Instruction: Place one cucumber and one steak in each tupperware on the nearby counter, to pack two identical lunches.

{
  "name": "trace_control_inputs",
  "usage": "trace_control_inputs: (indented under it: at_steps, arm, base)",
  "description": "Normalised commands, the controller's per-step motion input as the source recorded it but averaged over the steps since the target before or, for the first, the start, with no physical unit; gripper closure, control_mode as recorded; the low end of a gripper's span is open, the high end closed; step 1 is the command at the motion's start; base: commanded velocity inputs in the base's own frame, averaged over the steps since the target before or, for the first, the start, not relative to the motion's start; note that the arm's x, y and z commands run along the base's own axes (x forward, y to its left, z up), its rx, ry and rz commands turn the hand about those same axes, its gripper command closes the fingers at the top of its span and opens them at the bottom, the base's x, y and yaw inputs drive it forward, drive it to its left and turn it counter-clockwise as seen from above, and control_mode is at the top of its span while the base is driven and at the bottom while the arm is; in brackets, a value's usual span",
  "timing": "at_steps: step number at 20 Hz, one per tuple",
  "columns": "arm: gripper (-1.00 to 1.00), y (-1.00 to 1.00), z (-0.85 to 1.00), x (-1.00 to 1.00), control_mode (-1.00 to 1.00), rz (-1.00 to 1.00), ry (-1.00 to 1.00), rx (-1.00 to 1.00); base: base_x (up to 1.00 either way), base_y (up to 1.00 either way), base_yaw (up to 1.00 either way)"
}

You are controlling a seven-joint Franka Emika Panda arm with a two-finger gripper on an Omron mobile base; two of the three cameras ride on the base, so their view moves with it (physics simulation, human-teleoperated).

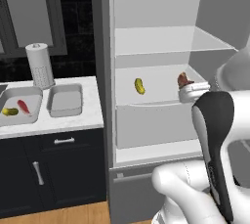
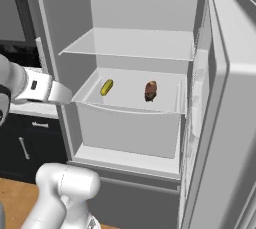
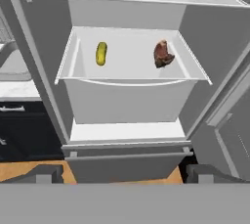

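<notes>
Where arm crosses, steak (image 1: 183,79) partly hidden; left tupperware (image 1: 30,117) cut off

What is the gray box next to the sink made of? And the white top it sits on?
The tupperware looks like plastic: plain light grey, matte, with rounded corners and a thin raised rim. The counter looks like polished marble or a stone lookalike: white with faint grey mottling. Since it's all rendered, that's only a guess.
</notes>
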Motion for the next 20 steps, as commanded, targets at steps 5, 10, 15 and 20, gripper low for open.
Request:
trace_control_inputs:
  at_steps: [5,10,15,20]
  arm:
    - [-1.00,-0.64,0.00,0.46,-1.00,0.12,-0.23,0.04]
    - [-1.00,-0.39,0.00,0.46,-1.00,0.11,0.00,0.02]
    - [-1.00,0.00,0.00,0.48,-1.00,0.00,0.11,-0.07]
    - [-1.00,-0.02,-0.01,0.47,-1.00,-0.05,0.21,-0.07]
  base:
    - [0.00,0.00,0.00]
    - [0.00,0.00,0.00]
    - [0.00,0.00,0.00]
    - [0.00,0.00,0.00]
